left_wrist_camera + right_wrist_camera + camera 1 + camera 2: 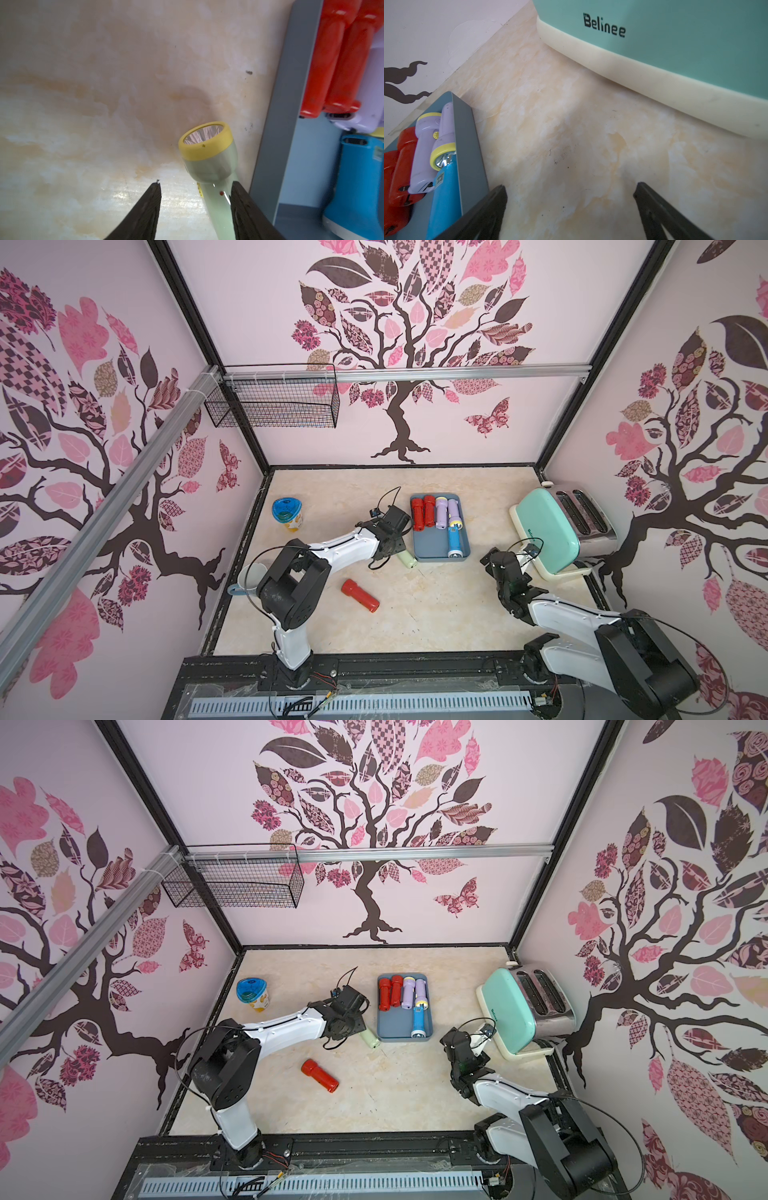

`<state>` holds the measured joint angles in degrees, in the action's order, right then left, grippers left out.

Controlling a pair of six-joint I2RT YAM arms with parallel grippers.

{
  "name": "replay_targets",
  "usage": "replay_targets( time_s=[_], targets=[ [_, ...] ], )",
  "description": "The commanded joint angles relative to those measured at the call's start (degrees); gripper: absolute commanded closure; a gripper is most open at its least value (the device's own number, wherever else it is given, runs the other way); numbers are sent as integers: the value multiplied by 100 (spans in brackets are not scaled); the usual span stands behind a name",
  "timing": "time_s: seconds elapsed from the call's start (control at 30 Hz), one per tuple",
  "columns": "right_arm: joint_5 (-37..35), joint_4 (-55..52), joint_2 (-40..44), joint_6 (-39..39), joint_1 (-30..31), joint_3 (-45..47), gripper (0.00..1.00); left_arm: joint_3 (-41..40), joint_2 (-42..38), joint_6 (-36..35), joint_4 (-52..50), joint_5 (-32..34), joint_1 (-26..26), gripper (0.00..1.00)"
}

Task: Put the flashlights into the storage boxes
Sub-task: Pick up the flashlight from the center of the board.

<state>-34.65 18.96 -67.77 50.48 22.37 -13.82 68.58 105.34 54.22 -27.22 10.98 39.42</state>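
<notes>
- The left gripper [196, 184] is standing partly open over the handle of the pale green flashlight [209, 164]. Neither finger is touching the handle, so nothing is being clamped.
- That flashlight is sitting just outside the slate-blue tray [432, 545], beside its wall. It is resting on the counter [415, 614].
- Five flashlights are lying in the tray: two red flashlights [417, 513], two lilac flashlights [440, 512] and, nearer the robot, a blue flashlight [454, 541].
- A third red flashlight [360, 595] is lying on the counter, well apart from the tray.
- The right gripper [572, 185] is hanging wide open and empty over bare counter, between the tray and the mint toaster [675, 41].
</notes>
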Motion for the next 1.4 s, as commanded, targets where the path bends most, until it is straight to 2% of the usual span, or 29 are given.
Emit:
replay_targets(
  time_s=[0.0,0.33,0.6,0.97,1.1,1.2,1.3,1.37],
  targets=[
    [31,-147,-79,-115,39,-249,1,313,192,4,-175,116,59,43],
    [-180,-164,-246,-196,295,-392,1,480,658,23,-206,-9,167,44],
    [-337,-242,-276,-284,415,-486,0,538,785,-161,-521,138,197,57],
    [-535,-382,-85,-293,499,-512,1,589,-10,-412,-1028,834,265,66],
    [-669,-397,-29,-184,503,-425,0,1065,-160,-727,-1003,1294,704,66],
    [-683,-395,-58,-122,497,-421,1,1727,84,-1095,-1059,1447,962,65],
    [-692,-466,26,-111,501,-417,1,2389,529,-1364,-1102,1484,1084,65],
    [-687,-344,30,-82,499,-328,0,2813,890,-1405,-1048,1208,1086,65]
  ],
)
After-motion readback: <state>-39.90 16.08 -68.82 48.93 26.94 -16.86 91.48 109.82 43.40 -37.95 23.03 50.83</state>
